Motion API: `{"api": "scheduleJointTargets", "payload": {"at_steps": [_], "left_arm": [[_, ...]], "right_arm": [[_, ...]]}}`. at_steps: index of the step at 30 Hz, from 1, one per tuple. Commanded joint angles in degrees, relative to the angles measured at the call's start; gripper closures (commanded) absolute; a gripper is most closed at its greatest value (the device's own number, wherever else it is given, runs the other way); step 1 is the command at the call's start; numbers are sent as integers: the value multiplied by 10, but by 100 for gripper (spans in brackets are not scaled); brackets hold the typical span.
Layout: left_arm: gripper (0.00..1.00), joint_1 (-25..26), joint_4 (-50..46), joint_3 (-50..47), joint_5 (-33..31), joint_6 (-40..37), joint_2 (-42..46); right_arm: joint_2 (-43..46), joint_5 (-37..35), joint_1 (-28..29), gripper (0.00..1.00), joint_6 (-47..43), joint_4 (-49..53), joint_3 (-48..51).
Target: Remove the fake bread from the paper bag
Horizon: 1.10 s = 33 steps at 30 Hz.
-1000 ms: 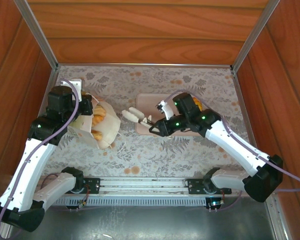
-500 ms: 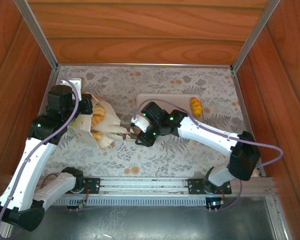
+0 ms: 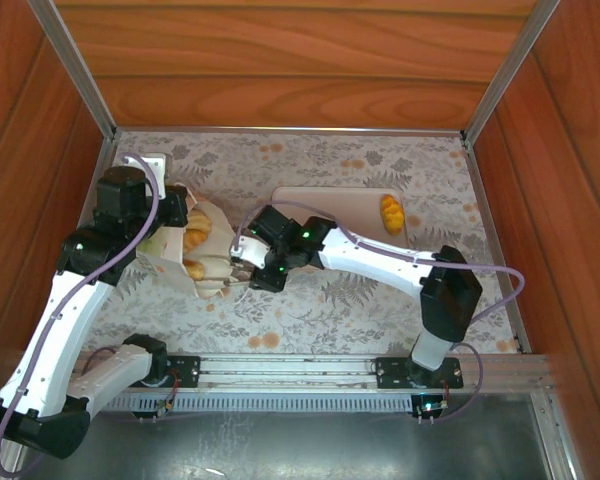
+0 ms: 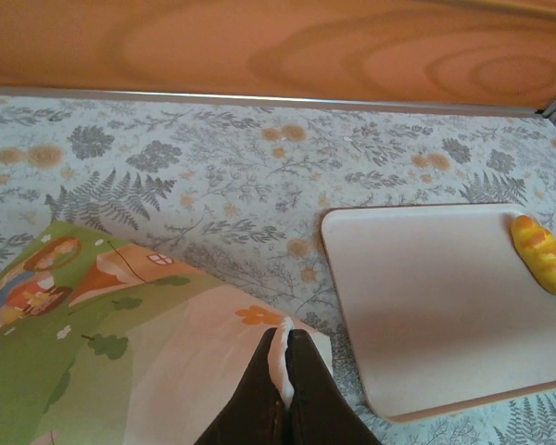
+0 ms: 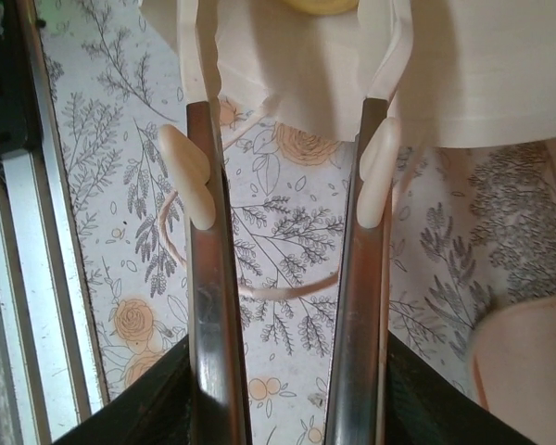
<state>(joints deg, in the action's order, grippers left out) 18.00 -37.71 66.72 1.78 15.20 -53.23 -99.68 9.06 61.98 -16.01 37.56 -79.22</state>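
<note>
Top external view: the small cream-white paper bag point(image 3: 212, 262) lies on its side on the left half of the grey floral-patterned table point(image 3: 330, 160), with its mouth turned to the right. Golden-brown toy pastries, the fake bread point(image 3: 196, 237), show inside the open mouth. The left gripper point(image 3: 178, 214) sits at the bag's far edge. The right gripper point(image 3: 236, 268) reaches across to the mouth of the bag. Behind the right arm lies a flat pinkish-beige rectangular tray point(image 3: 340, 200), and one yellow-orange oval roll point(image 3: 391, 212) rests near its right end.

Left wrist view: the left gripper point(image 4: 282, 357) has its dark fingers pressed together on a thin white fold of the bag's paper, pinching it. The bag's printed face point(image 4: 111, 352) spreads out to the left, green with small coloured figures. The tray point(image 4: 426, 306) lies just beside the bag, with the roll point(image 4: 541, 254) at its far right corner.

Right wrist view: the right gripper point(image 5: 292, 93) has its two fingers spread wide apart and grips nothing. Their cream tips lie against the pale paper of the bag point(image 5: 500, 74) at its mouth. A yellow piece of bread point(image 5: 320, 4) peeks in at the top edge. The bag's thin pale cord handle point(image 5: 287, 289) curls on the table point(image 5: 102, 158) between the fingers.
</note>
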Motion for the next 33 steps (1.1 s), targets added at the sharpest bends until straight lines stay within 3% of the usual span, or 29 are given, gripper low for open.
{"api": "scheduleJointTargets", "payload": {"at_steps": [1, 7, 16, 28, 33], "left_arm": [[100, -2, 17, 21, 7, -2, 0], [100, -2, 20, 17, 23, 9, -5], [100, -2, 22, 15, 25, 8, -10], [100, -2, 24, 14, 30, 6, -16], [100, -3, 24, 14, 34, 8, -19]], "right_arm": [[-16, -20, 12, 52, -27, 3, -24], [-52, -69, 18, 51, -18, -6, -56], [-23, -114, 17, 69, 35, 13, -48], [40, 169, -98, 65, 252, -31, 24], [-1, 167, -110, 65, 283, 8, -18]]}}
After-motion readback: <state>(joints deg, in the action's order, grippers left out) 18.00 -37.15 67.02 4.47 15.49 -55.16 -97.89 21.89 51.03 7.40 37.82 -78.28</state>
